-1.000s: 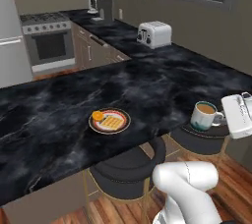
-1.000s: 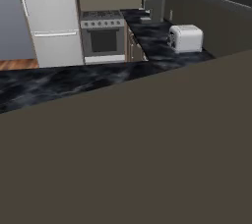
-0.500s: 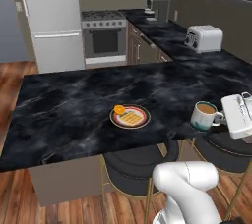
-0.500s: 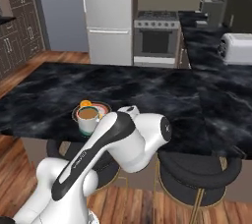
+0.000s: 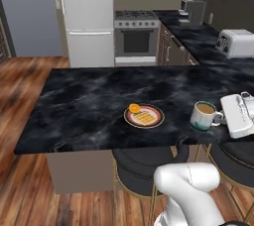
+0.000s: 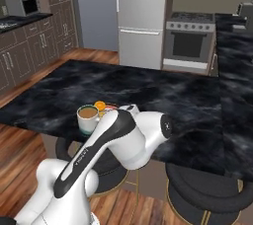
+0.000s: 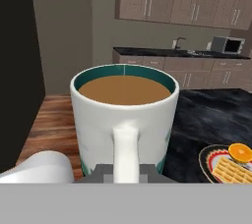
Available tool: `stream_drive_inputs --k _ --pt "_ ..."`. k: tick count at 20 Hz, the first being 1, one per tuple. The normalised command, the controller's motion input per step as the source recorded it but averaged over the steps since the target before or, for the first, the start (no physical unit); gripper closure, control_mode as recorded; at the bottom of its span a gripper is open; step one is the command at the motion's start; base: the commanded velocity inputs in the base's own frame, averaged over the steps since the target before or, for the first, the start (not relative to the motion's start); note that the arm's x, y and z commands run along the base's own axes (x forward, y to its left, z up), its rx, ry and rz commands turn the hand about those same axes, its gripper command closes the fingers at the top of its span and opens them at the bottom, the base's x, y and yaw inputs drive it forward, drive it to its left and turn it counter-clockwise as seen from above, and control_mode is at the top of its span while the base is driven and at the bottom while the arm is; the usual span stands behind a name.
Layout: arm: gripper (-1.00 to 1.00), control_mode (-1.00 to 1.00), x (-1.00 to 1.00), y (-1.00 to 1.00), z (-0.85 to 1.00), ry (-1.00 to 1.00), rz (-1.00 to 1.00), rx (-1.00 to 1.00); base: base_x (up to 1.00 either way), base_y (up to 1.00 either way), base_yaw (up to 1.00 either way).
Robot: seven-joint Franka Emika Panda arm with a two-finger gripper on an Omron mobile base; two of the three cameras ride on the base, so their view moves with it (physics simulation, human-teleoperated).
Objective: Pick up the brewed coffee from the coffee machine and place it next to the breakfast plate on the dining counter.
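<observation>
1. Basically, the step in hand was the placing: the tool (image 5: 224, 118) held the brewed coffee (image 5: 202, 115) by its handle, jaws closed on it, mug upright and apparently full.
2. Mug sat straight ahead of the tool, over the near edge of the counter (image 5: 89, 106). From the left base view its teal base looked to be well above the marble.
3. Breakfast plate (image 5: 144, 116) lay beyond the mug from the tool, near but not touching, a strip of bare marble between them. Waffle (image 5: 144, 118) and orange slice (image 5: 134, 108) were on it.
4. Hand view: handle centred just above the tool, coffee surface level, plate rim off to the lower right.
5. Coffee machine (image 5: 192, 10) stood far off on the back counter, so pick-up and carry look done.
6. Next move, my read: lower until the base seats flat, let go, then back off along the handle axis without tipping the mug.
7. Risk: mug is close to the counter edge; a nudge on retreat could slop coffee.
</observation>
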Motion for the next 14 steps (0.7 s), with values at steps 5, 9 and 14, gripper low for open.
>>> stream_drive_inputs --k 5,9,14 --pt "1.00 1.00 0.00 0.00 0.00 0.00 0.00 0.00 0.55 0.00 0.08" --pt "1.00 1.00 0.00 0.00 0.00 0.00 0.00 0.00 0.44 0.00 0.01" --pt "1.00 -1.00 0.27 0.00 -0.01 0.00 0.00 -0.08 0.16 0.00 0.00"
